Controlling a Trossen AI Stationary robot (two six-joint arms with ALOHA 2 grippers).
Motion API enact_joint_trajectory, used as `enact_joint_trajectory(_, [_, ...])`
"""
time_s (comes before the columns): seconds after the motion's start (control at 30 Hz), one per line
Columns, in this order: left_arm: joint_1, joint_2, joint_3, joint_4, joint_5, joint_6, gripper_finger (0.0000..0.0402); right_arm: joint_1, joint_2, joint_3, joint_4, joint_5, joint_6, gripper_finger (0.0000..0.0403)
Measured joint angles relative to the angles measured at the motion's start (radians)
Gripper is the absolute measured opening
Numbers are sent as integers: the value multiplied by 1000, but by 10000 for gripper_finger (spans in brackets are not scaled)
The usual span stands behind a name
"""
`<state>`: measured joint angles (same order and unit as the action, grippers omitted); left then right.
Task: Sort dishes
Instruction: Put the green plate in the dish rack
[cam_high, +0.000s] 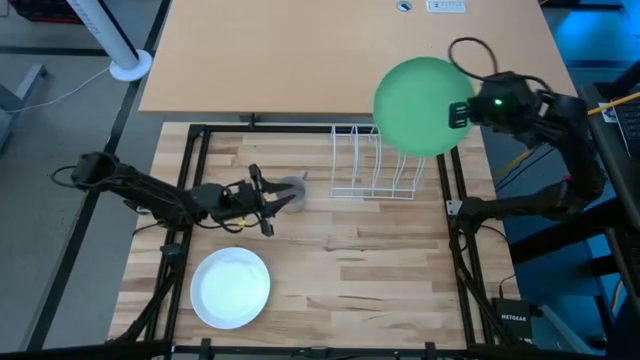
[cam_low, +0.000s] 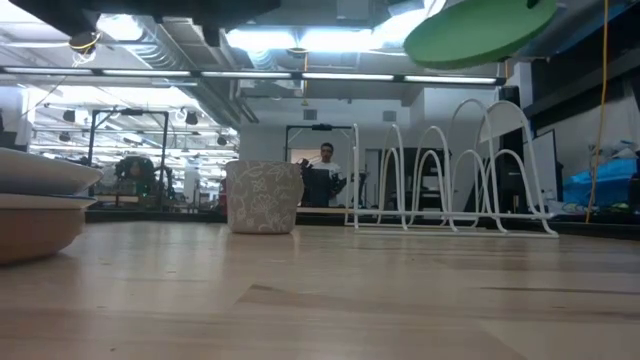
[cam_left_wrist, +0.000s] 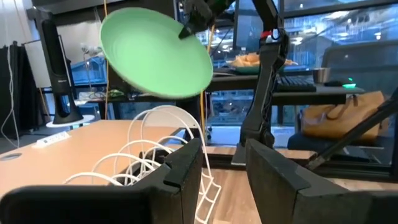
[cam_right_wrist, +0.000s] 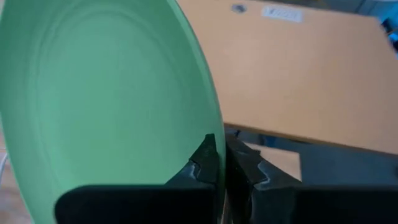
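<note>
My right gripper (cam_high: 462, 112) is shut on the green plate (cam_high: 422, 105), held high over the far right end of the white wire rack (cam_high: 375, 165). The plate also shows in the low view (cam_low: 480, 30) and the left wrist view (cam_left_wrist: 155, 53). A white plate (cam_high: 231, 287) lies at the near left; in the low view it (cam_low: 40, 170) rests on a brown-orange plate (cam_low: 28, 225). The dark blue plate is out of view. My left gripper (cam_high: 266, 200) is open and empty, raised beside the small grey cup (cam_high: 293, 189). My right gripper pinches the green plate's rim (cam_right_wrist: 217, 146) between its two fingers (cam_right_wrist: 202, 163), on the plate's right edge, one finger on each face. The fingers come from the table's right side. The plate is lifted clear above the rack and tilted.
The grey cup (cam_low: 264, 197) stands upright on the table left of the rack (cam_low: 450, 180). A light tabletop (cam_high: 350, 50) lies beyond the far edge. A person (cam_low: 325, 170) stands far back in the room. Bare wood lies at the centre and near right.
</note>
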<state>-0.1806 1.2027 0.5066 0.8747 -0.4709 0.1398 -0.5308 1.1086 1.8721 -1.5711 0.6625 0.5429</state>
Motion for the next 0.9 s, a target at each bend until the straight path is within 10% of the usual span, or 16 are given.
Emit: enact_joint_trajectory(0.9, [78, 132, 71, -3, -1, -35, 116, 0, 144, -2, 10, 264, -136, 11])
